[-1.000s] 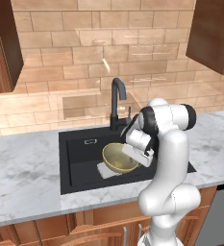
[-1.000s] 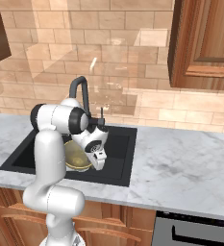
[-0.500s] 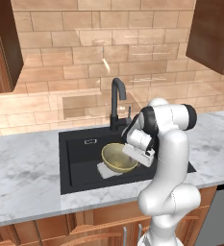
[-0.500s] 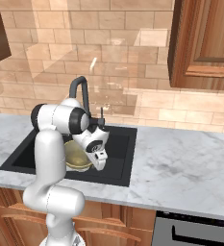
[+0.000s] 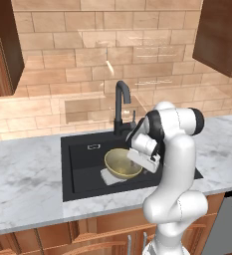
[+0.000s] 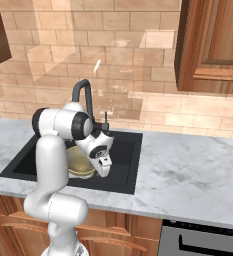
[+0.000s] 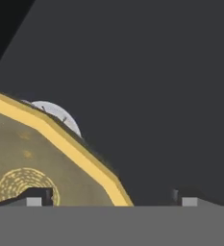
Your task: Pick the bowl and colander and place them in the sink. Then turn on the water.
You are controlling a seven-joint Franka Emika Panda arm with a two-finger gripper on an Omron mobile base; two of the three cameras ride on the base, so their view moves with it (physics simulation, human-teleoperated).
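Hand (image 7: 112,198) stood released astride the bowl (image 5: 122,164) rim in the sink (image 5: 82,154); lifting carelessly could snag that rim and tip it onto the colander (image 7: 56,113)

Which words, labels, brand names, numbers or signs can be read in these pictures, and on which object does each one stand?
No readable text in any view.
The sink carries a small pale mark on its back wall: too small to tell whether it is lettering.
The bowl has a ring pattern on its bottom in the hand view: decoration, not writing.
The faucet, the counter and the cabinets bear no labels.
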